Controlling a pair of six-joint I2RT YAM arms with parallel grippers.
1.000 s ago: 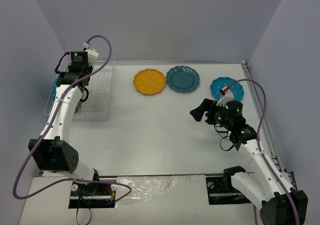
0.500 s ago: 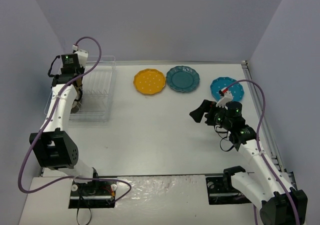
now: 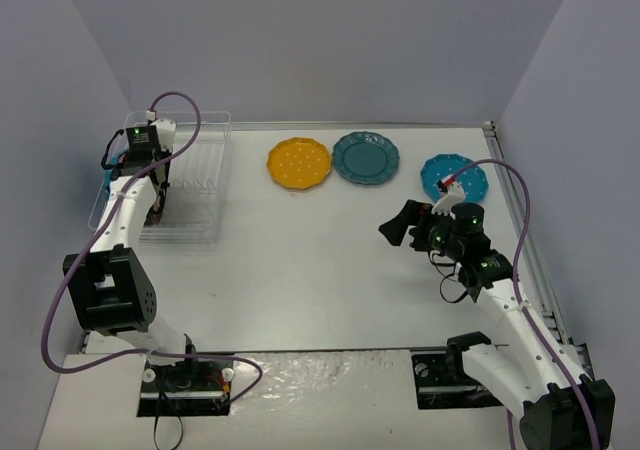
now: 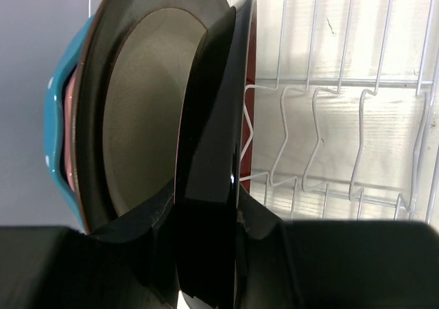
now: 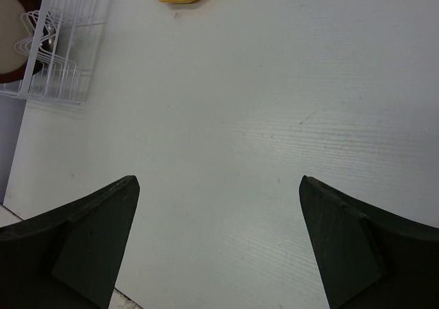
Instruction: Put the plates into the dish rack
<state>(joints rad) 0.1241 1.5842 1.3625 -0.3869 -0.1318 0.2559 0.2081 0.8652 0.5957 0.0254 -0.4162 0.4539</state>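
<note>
in the rack (image 3: 200,175) stood four plates, one dark plate (image 4: 214,117) clenched in the left pincer (image 4: 206,214); yellow plate (image 3: 298,162), teal plate (image 3: 365,157) and blue plate (image 3: 455,178) lay on the tabletop (image 3: 300,260), right pincer (image 5: 218,185) gaping empty.

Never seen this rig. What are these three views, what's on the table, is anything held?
Two robot arms bolted at the near edge of a table. The overhead view shows both: left arm at the dish rack, right arm over bare table. Lying flat at the back: a yellow plate, a teal plate, a blue plate. The other two views look from each wrist. Left jaws are shut on a dark plate, edge-on beside a cream-centred plate standing in the rack. Right jaws are open, empty.
</note>
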